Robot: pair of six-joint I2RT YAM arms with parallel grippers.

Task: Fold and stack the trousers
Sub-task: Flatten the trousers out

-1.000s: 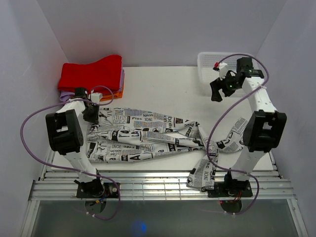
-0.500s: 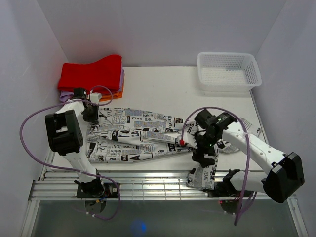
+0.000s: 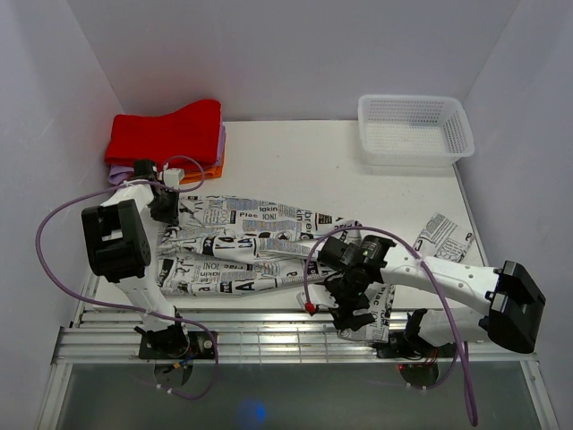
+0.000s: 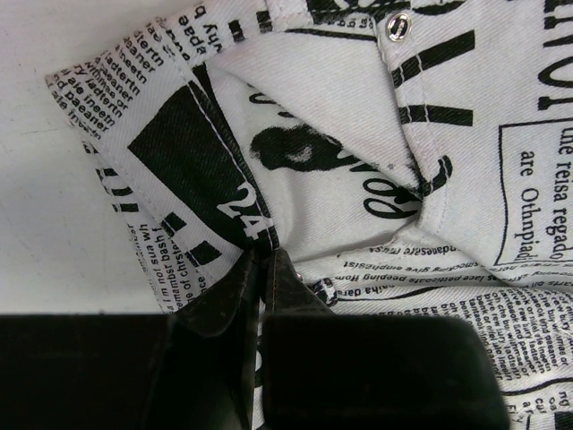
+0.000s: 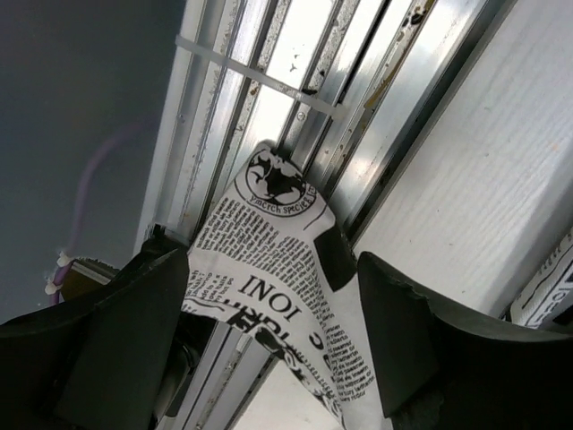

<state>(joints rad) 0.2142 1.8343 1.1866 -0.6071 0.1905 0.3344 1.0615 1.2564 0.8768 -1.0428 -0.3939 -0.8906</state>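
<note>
Hanging over the near edge of the worktop (image 3: 295,161), low in the middle of the top view, one leg end of the trousers (image 3: 260,242) drapes onto the metal rails (image 5: 295,90). It could slide further off, or snag in a rail slot, if the pinch takes only the hem tip. The right jaws stand wide on either side of that hem, not clamped. The left jaws are nipped narrow on the waistband corner at centre left
</note>
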